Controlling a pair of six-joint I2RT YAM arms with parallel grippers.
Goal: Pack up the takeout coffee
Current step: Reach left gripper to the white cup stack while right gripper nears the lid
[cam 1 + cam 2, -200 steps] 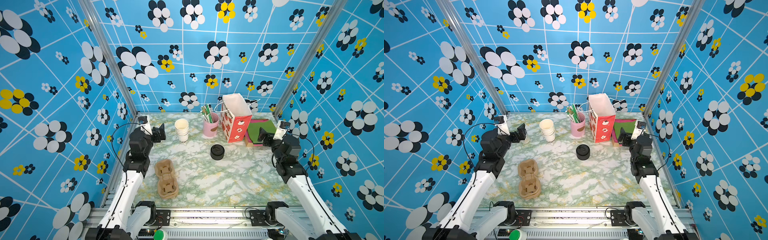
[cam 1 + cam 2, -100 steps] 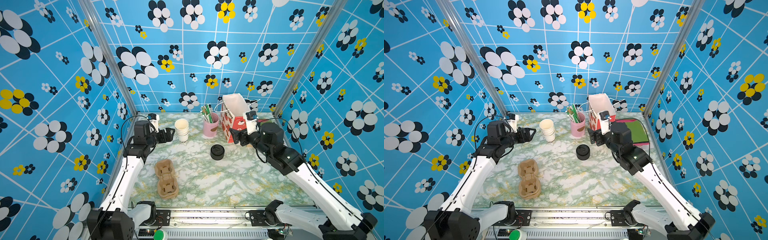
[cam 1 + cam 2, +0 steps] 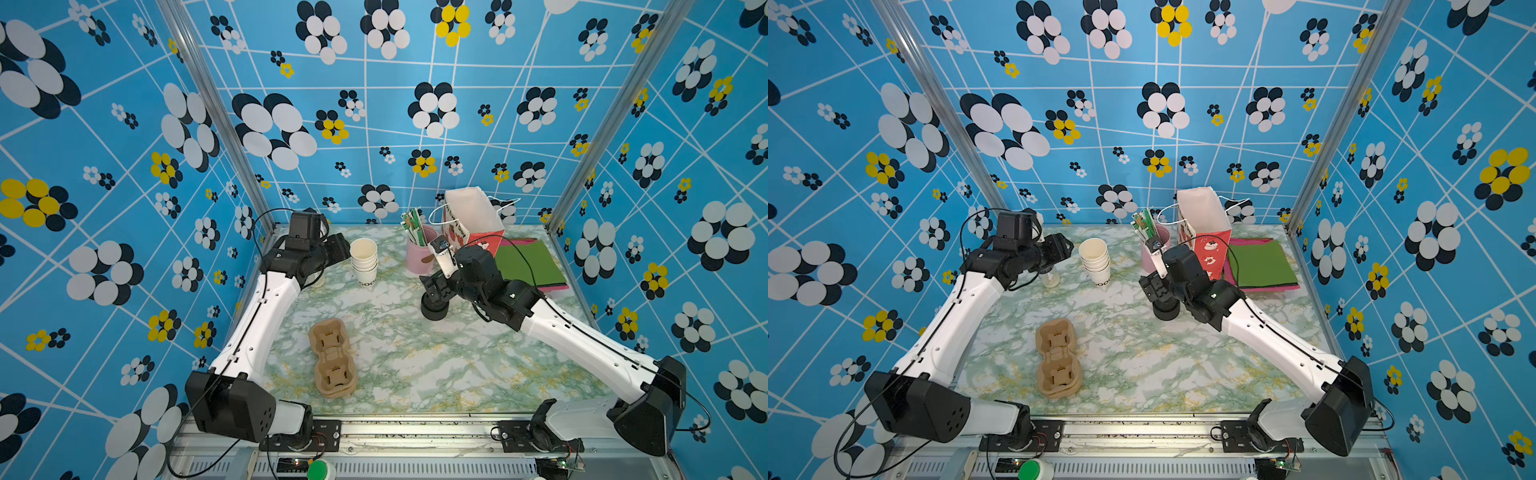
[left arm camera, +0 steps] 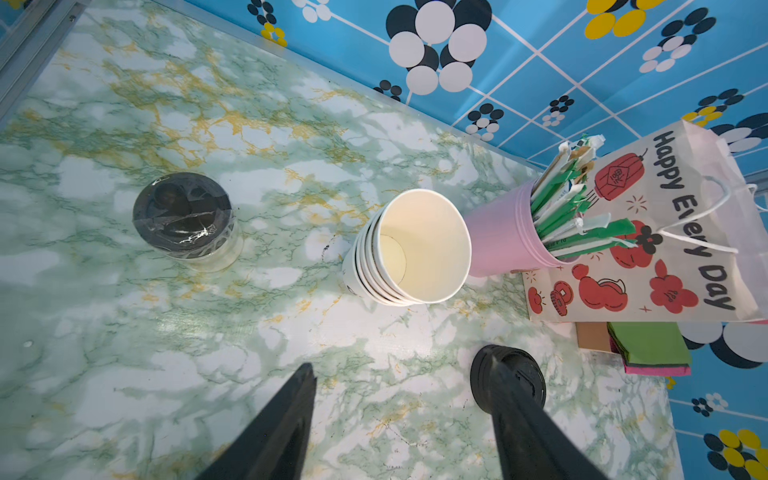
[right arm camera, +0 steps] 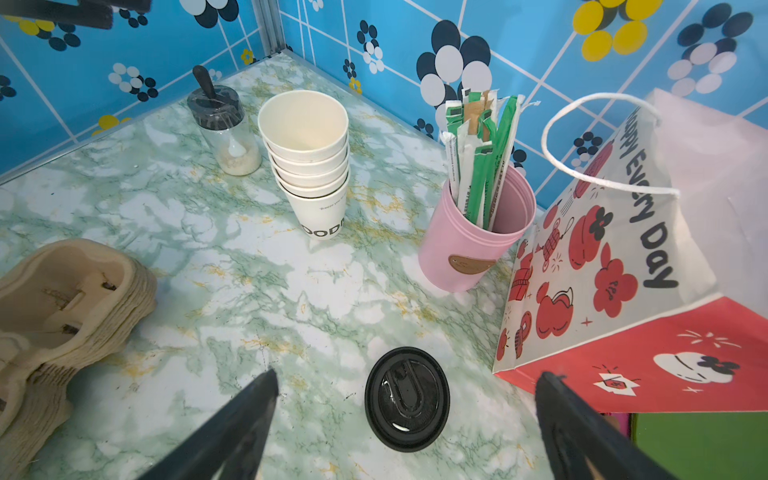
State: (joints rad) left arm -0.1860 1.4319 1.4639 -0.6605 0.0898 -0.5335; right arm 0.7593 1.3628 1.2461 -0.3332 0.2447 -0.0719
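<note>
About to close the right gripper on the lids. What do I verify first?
1. Right gripper open: ok, nothing held.
2. Pile of black lids lined up between the jaws: ok in the right wrist view.
3. Clearance to the paper gift bag: cannot tell; its red side is close to one finger.
4. Left gripper open and empty: ok.
5. Stack of paper cups upright and free: ok.
6. One cup separated for lidding: not ok; all are nested.
</note>
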